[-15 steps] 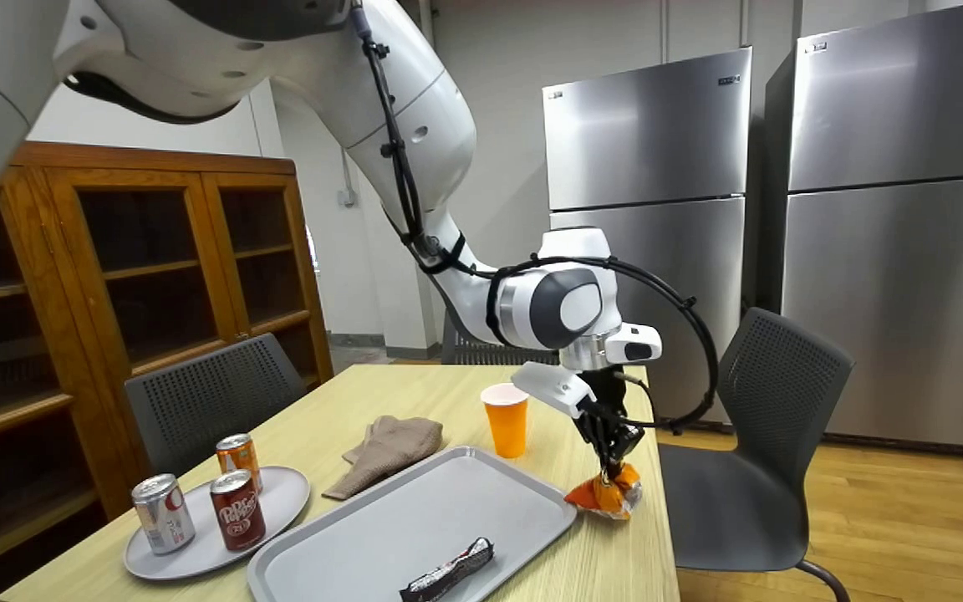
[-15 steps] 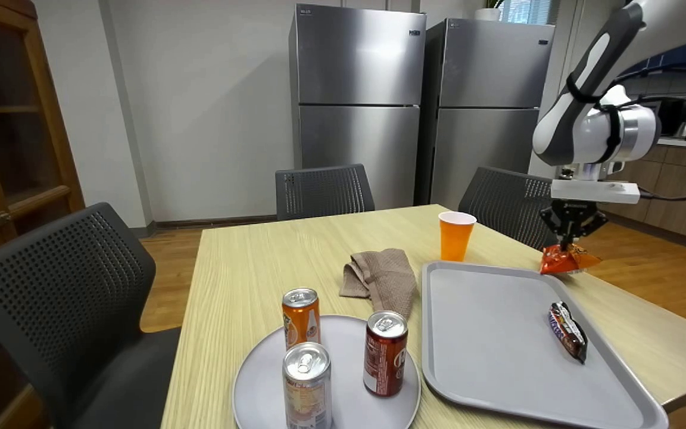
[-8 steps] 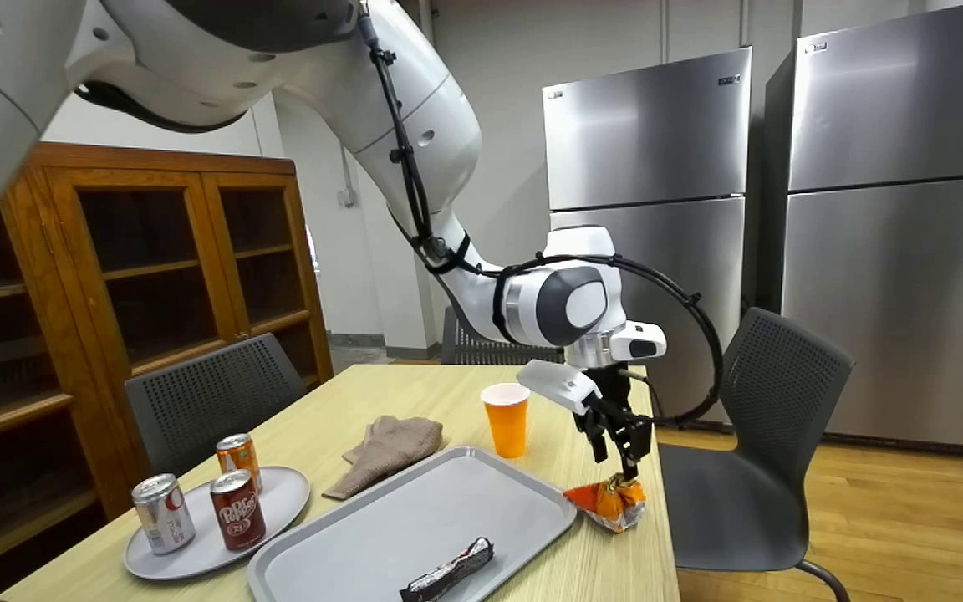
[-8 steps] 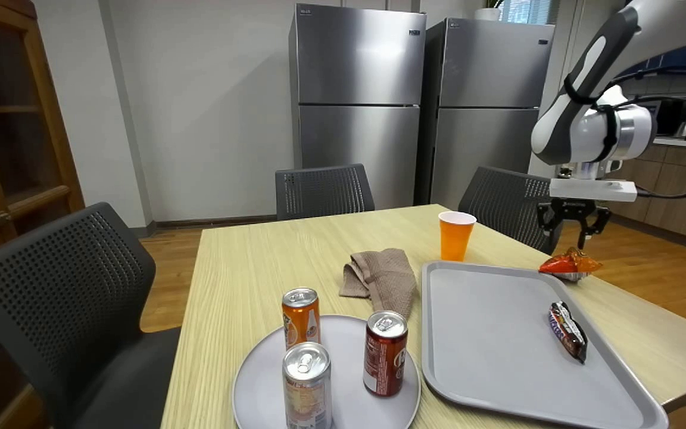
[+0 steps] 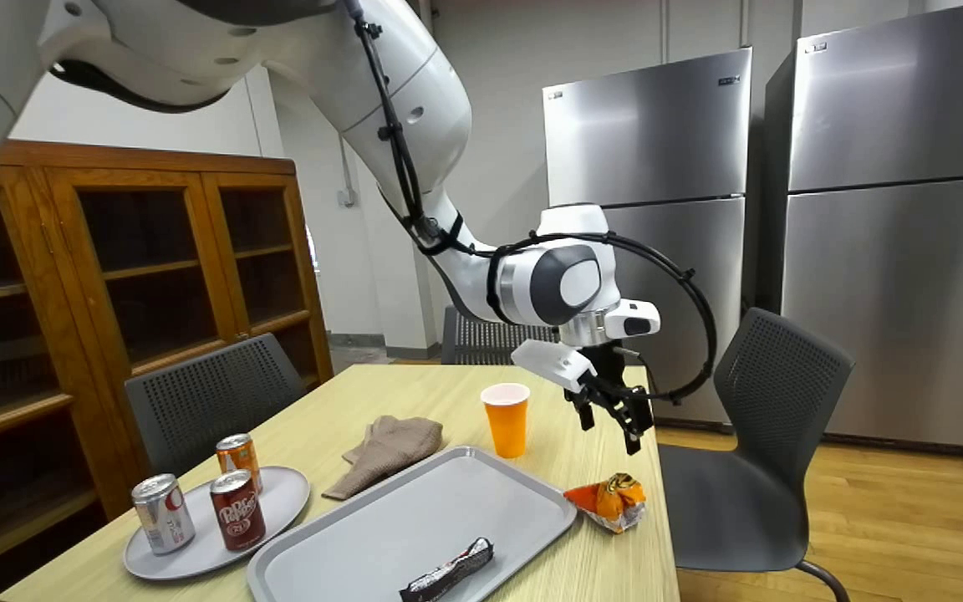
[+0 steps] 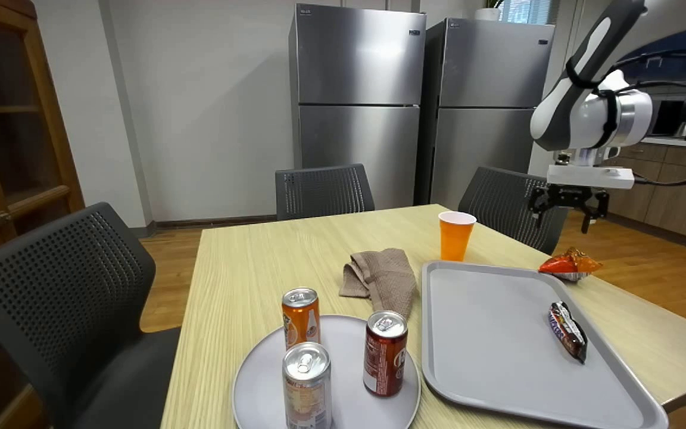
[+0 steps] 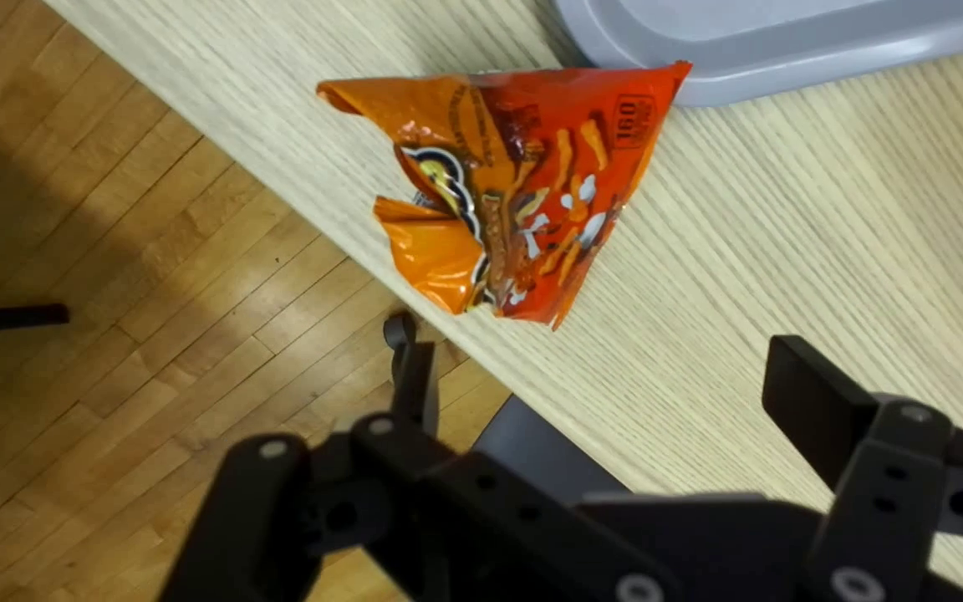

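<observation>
My gripper [image 5: 610,435] hangs above the table's edge, jaws spread wide with nothing between them. In the wrist view, both black fingers [image 7: 820,410] stand far apart. Below it, apart from the fingertips, a crumpled orange-red snack bag [image 7: 532,192] lies on the wooden table. One pointed corner of the bag reaches the rim of a grey tray [image 7: 732,88]. Both exterior views show the bag [image 6: 569,265] beside the tray's corner, near the table edge. A dark-wrapped candy bar [image 6: 568,330] lies on the tray.
An orange cup [image 5: 506,422] stands behind the tray, beside a brown cloth [image 5: 394,447]. A round grey plate [image 5: 285,493] carries 3 soda cans, one of them a dark red can [image 5: 237,510]. A dark chair [image 5: 766,468] stands close to the table edge near the gripper.
The gripper, pinching the bag's top a second ago, has opened, let it go and risen above it. The bag has settled lower on the table.
</observation>
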`<state>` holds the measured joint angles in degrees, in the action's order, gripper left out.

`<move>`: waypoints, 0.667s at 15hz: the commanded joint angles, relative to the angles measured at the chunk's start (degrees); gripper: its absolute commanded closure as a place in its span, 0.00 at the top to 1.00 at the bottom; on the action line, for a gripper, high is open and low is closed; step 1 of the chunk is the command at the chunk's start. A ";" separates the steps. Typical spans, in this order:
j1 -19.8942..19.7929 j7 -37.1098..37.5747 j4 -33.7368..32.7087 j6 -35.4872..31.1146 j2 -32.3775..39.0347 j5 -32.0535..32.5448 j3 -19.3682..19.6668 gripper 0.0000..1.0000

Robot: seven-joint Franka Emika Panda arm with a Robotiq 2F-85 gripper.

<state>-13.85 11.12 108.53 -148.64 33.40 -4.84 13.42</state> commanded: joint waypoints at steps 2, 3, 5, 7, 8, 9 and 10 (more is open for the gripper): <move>0.04 -3.80 7.77 1.30 -8.76 -0.65 -2.13 1.00; 0.31 -4.21 9.54 1.27 -10.39 -0.64 -2.43 1.00; 0.85 -4.94 13.11 1.49 -13.60 -0.79 -3.19 1.00; 1.41 -5.47 16.82 1.73 -16.66 -1.00 -4.04 1.00; 1.96 -5.25 18.81 1.97 -18.16 -0.97 -4.31 1.00; 2.73 -4.47 20.63 2.19 -19.47 -0.66 -4.38 1.00; 3.33 -3.99 22.29 2.21 -20.64 -0.68 -4.58 1.00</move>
<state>-11.92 7.79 124.15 -147.91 18.93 -4.84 9.50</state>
